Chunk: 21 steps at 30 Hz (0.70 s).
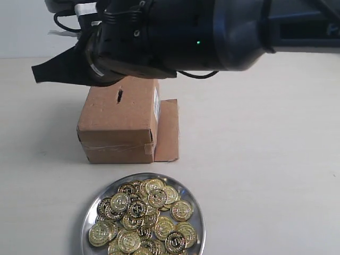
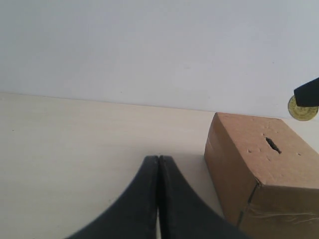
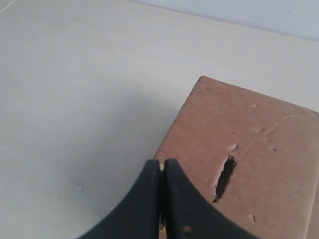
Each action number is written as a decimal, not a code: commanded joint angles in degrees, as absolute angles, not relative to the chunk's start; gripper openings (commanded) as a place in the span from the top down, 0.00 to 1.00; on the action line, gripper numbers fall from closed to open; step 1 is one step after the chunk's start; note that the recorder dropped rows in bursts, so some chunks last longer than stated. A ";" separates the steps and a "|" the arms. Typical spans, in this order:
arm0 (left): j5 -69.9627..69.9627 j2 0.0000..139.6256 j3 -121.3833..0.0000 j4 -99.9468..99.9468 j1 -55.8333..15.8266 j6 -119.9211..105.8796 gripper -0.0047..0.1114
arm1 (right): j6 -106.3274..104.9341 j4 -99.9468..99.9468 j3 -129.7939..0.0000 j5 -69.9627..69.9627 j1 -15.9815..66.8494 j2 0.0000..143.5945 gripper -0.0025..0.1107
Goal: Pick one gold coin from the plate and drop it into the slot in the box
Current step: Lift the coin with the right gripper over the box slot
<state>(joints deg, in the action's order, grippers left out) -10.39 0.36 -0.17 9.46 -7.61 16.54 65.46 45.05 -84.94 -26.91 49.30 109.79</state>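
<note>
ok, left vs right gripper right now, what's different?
The right gripper pinches a gold coin; the left gripper holds nothing. The right hovers at the top of the box, near the slot; the left is apart from the box, over the table. Both are black, jaws shut.

box (image 1: 119, 119): brown cardboard, matt, slightly fibrous, small dents on top
slot (image 3: 225, 178): ragged, torn cardboard edges
tape (image 1: 117, 146): clear plastic, faintly glossy, wrinkled
label (image 1: 156, 106): white paper, smooth
plate (image 1: 187, 192): silver metal, polished, mirror-bright
coins (image 1: 141, 212): gold-coloured, glossy, embossed faces
held coin (image 2: 302, 109): gold-coloured, duller sheen
surface (image 1: 265, 159): pale, matt, smooth, faint wood-like grain
left end effector (image 2: 158, 159): black, matt, smooth
right end effector (image 3: 161, 163): black, matt, smooth, a few small specks
arm housing (image 1: 212, 32): dark, semi-gloss, plastic-looking shell
</note>
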 commanded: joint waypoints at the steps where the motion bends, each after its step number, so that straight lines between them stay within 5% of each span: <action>1: -9.75 0.00 0.00 9.72 -7.94 16.69 0.96 | 73.14 47.68 -87.32 -27.79 49.28 112.57 0.98; 21: -9.75 0.00 0.00 9.72 -8.05 16.69 0.96 | 101.07 66.46 -89.01 -36.33 49.28 121.66 0.98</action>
